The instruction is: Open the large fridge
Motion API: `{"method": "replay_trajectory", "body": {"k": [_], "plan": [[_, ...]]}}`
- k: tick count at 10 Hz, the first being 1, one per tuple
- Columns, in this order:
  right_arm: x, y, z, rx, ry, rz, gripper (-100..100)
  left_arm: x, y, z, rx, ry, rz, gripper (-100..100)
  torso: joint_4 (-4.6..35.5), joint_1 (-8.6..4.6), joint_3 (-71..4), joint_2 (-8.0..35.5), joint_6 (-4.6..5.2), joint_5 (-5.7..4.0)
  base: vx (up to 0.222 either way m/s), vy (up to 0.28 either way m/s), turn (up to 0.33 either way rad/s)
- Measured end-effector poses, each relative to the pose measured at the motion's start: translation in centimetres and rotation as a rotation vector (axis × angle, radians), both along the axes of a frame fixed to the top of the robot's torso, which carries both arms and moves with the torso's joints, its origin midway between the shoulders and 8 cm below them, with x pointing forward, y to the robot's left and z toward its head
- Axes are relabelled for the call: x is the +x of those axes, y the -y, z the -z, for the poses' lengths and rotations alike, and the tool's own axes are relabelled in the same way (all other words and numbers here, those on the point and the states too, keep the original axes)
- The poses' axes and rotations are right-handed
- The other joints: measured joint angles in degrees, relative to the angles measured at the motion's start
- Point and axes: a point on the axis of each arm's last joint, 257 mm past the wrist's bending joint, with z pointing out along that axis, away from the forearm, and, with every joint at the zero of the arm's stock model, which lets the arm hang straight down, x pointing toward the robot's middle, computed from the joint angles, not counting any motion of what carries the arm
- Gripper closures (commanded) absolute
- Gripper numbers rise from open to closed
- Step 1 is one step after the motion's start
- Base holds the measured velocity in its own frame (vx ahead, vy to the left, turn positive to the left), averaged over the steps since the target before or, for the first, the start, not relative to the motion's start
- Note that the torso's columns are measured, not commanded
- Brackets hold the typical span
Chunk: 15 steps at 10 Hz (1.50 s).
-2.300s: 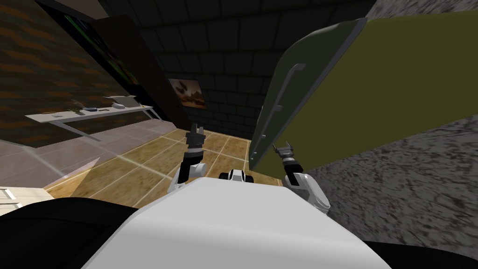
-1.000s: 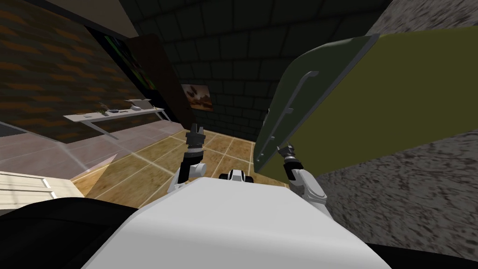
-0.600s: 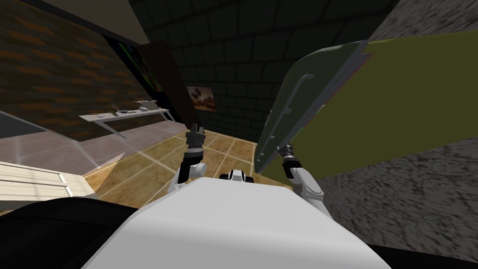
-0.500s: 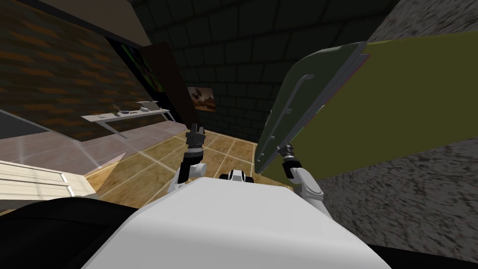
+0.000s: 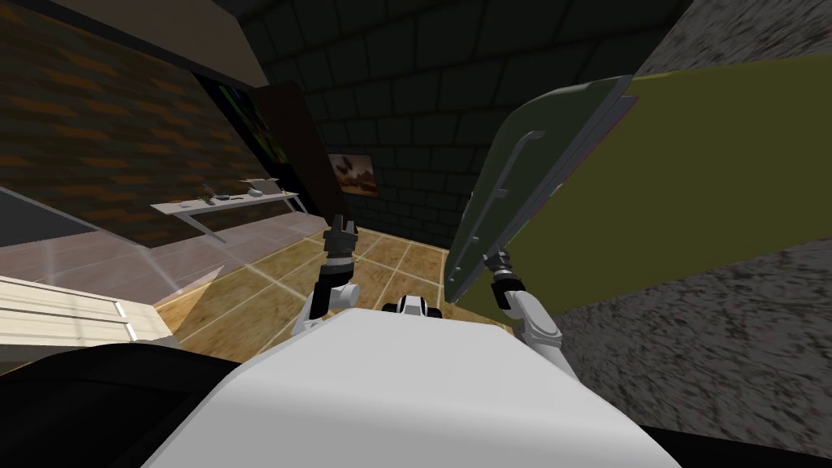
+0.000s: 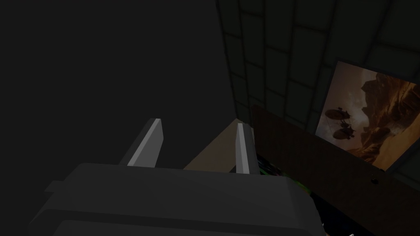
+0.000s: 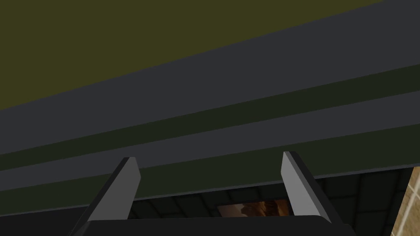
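Observation:
The large fridge (image 5: 691, 187) is an olive green box at my right. Its dark green door (image 5: 536, 162) stands a little ajar, with a grey bar handle (image 5: 508, 175) on its face. My right gripper (image 5: 493, 258) is low at the door's free edge, partly tucked behind it. In the right wrist view it is open (image 7: 209, 155), with the door's grey and dark green edge bands (image 7: 246, 106) running just beyond the fingertips. My left gripper (image 5: 341, 223) is raised over the floor left of the door, open (image 6: 197, 122), nothing between its fingers.
Tan tiled floor (image 5: 260, 284) lies ahead. A table (image 5: 236, 201) with small items stands by the brick wall at left, beside a dark cabinet (image 5: 296, 146). A picture (image 5: 352, 174) hangs on the far wall. A speckled grey wall (image 5: 715, 341) flanks the fridge. A pale slatted surface (image 5: 65, 313) is at near left.
My view has swung, so the table and picture slid rightward. The door has come slightly further off the fridge body, a narrow gap showing at its edge. Both grippers hold their poses.

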Motion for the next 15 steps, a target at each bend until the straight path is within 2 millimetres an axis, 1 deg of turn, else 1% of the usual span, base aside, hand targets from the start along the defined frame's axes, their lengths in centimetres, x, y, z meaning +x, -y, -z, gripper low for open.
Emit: {"method": "replay_trajectory", "body": {"k": [2,4,6,7,8,9,10,11,12,13,14,15], "plan": [[-0.1,0.6,0.3,-0.069,-0.019,0.008,-100,0.0,0.0,0.0,0.000,0.000,0.000,0,0.2,-0.31,0.1,0.0,-0.15,-0.37,-0.006,0.038,0.019],[-0.1,1.3,0.5,-0.126,-0.030,0.023,-100,0.0,0.0,0.0,0.000,0.000,0.000,0,0.2,-0.55,0.1,0.0,-0.21,-0.44,0.004,0.039,0.005],[0.0,1.4,0.5,-0.149,-0.035,0.024,-100,0.0,0.0,0.0,0.000,0.000,0.000,0,0.3,-0.54,0.1,0.0,-0.23,-0.41,-0.012,0.020,-0.014],[0.0,1.4,0.4,-0.145,-0.033,0.025,-100,0.0,0.0,0.0,0.000,0.000,0.000,0,0.2,-0.57,0.2,0.2,-0.03,-0.60,0.018,0.033,-0.080],[-0.2,1.9,0.4,-0.142,-0.037,0.026,-100,0.0,0.0,0.0,0.000,0.000,0.000,0,0.3,-0.68,0.3,0.3,0.06,-0.72,0.056,0.054,-0.081],[-0.3,2.6,0.5,-0.141,-0.046,0.026,-100,0.0,0.0,0.0,0.000,0.000,0.000,0,0.4,-0.75,0.3,0.2,-0.16,-0.74,-0.002,0.030,-0.069],[-0.4,2.7,0.5,-0.140,-0.046,0.029,100,0.0,0.0,0.0,0.000,0.000,0.000,0,0.3,-0.81,0.4,0.4,-0.10,-0.87,-0.048,-0.022,0.075],[-0.2,2.1,0.5,-0.139,-0.040,0.028,100,0.0,0.0,0.0,0.000,0.000,0.000,0,0.3,-0.95,0.6,0.6,-0.13,-0.98,-0.043,-0.009,0.016],[-0.2,1.9,0.4,-0.139,-0.037,0.026,100,0.0,0.0,0.0,0.000,0.000,0.000,0,0.3,-0.92,0.6,0.7,0.19,-0.98,0.158,0.110,0.266],[-1.4,2.9,2.1,-0.120,-0.072,0.042,100,0.0,0.0,0.0,0.000,0.000,0.000,0,-0.1,-0.72,0.3,0.0,-0.03,-1.23,0.248,0.196,0.308],[-2.4,3.7,4.1,-0.107,-0.107,0.056,100,0.0,0.0,0.0,0.000,0.000,0.000,0,-0.7,-1.08,-0.3,-1.0,-0.34,-1.66,0.146,0.147,0.086],[-3.1,3.7,6.1,-0.097,-0.143,0.039,100,0.0,0.0,0.0,0.000,0.000,0.000,0,-0.9,-2.06,-0.4,-1.1,-0.09,-2.06,0.041,0.096,0.007]]}}
